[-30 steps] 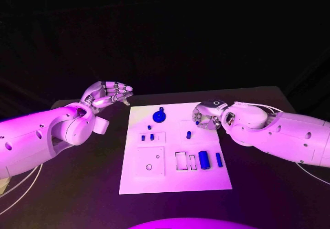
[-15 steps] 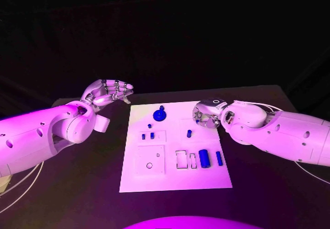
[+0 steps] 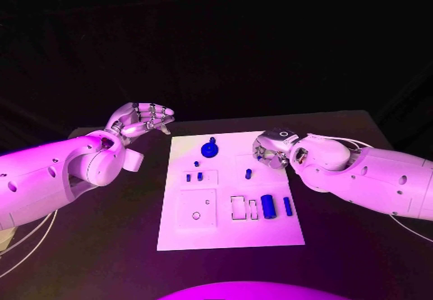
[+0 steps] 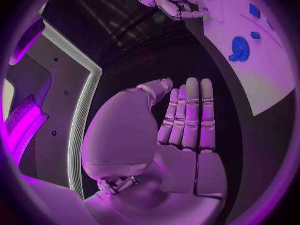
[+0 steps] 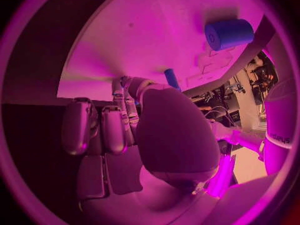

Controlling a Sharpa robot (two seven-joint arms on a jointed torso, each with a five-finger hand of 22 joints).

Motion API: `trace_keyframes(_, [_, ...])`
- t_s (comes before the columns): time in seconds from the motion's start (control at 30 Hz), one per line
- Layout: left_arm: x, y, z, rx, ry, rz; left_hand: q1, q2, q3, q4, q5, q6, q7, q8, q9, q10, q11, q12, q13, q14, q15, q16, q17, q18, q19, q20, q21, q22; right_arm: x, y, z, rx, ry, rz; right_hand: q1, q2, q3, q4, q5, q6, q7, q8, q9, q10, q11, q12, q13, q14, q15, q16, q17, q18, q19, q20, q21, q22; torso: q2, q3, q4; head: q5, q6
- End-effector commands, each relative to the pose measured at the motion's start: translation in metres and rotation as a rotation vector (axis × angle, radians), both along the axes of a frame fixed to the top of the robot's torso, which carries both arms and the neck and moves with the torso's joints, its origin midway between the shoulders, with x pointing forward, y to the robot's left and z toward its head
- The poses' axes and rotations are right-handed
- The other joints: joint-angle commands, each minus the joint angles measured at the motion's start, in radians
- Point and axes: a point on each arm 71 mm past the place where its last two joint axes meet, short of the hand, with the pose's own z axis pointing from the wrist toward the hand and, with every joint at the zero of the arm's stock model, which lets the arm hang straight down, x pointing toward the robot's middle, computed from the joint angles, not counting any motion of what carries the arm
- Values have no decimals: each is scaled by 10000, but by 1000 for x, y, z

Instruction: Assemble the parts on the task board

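The white task board [image 3: 230,228] lies in the middle of the table. On it are a round blue part [image 3: 209,150], two small pegs [image 3: 193,177], a peg [image 3: 248,175], a thick blue cylinder [image 3: 267,204] [image 5: 228,33] and a slim bar [image 3: 287,206]. My right hand [image 3: 271,153] hovers over the board's far right edge, fingers curled in. A small blue peg [image 5: 170,78] shows at the tips of its thumb and finger and looks pinched there. My left hand [image 3: 142,120] is raised left of the board's far corner and holds nothing. Its fingers [image 4: 187,115] are partly curled.
The board has a square block with holes [image 3: 198,209] and two open rectangular slots [image 3: 239,209] near its front half. Bare black table [image 3: 361,250] surrounds the board, and the far side is dark. Both forearms flank the board.
The right hand has stayed in about the same place over the board's edge. The left hand stays raised in about the same place. The parts on the board have not moved.
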Motion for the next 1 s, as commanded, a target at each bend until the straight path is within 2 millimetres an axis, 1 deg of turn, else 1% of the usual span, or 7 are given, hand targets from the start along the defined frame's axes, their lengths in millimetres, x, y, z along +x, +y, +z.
trace_keyframes(0.03, [0,1,2,-96,-129,39,109,-22,-20,-64,12,-3,78,-71,-14,67,-11,-50,-20,65,14,48,19,140,55,-6,27,15,-3,0,3,344,-540,-11,-99,26,192,-103,20,92,-8,76,43,416,-320,-62,17,362,-47,-34,-16,-110,127,18,94,1054,-4,-5,-2,12,-1])
trace_keyframes(0.33, [1,3,1,-69,-146,120,109,-22,-20,-64,12,-3,78,-71,-14,67,-11,-50,-20,65,14,48,19,140,55,-6,27,15,-9,-1,23,1688,-1358,107,-208,-7,288,-173,16,105,-22,90,97,467,-329,-118,2,358,-57,-46,-67,-129,161,11,209,1120,-18,-16,-7,29,4])
trace_keyframes(0.47, [1,3,1,-67,-147,132,109,-22,-20,-64,12,-3,78,-71,-14,67,-11,-50,-20,65,14,48,19,140,55,-6,27,15,-15,0,30,2171,-1497,247,-228,-12,319,-194,17,90,-14,82,106,459,-324,-142,-6,360,-59,-34,-53,-139,179,10,266,1149,-10,-7,-8,54,-1])
trace_keyframes(0.67, [1,1,2,-90,-163,93,116,-23,-27,-69,13,-4,81,-80,-16,66,-8,-63,-27,66,15,46,22,137,62,-11,34,20,-29,12,36,2743,-1415,682,-240,-13,343,-213,17,81,-6,78,115,459,-320,-158,-11,362,-61,-27,-48,-139,178,10,262,1150,-12,-10,-11,114,-26])
trace_keyframes(0.83, [0,-2,2,-127,-178,28,116,-23,-27,-69,13,-4,81,-80,-16,66,-8,-63,-27,66,15,46,22,137,62,-11,34,20,-47,32,35,3070,-1088,1286,-247,-14,363,-232,16,76,1,76,122,460,-317,-169,-14,363,-63,-20,-41,-137,176,10,255,1149,-15,-15,-8,250,-88])
trace_keyframes(0.97, [0,-5,2,-178,-179,1,120,-25,-30,-72,14,-9,83,-88,-19,62,-6,-72,-31,66,16,44,24,136,64,-13,37,23,-61,49,29,3141,-826,1790,-249,-15,369,-238,16,74,3,75,125,460,-315,-173,-15,364,-64,-16,-36,-136,175,10,250,1148,-15,-22,0,466,-160])
trace_keyframes(1.0, [0,-5,2,-196,-175,-4,120,-25,-30,-72,14,-9,83,-88,-19,62,-6,-72,-31,66,16,44,24,136,64,-13,37,23,-64,54,28,3137,-747,1912,-249,-15,369,-238,16,74,3,75,125,460,-315,-173,-15,364,-64,-16,-36,-136,175,10,250,1148,-13,-26,8,495,-179])
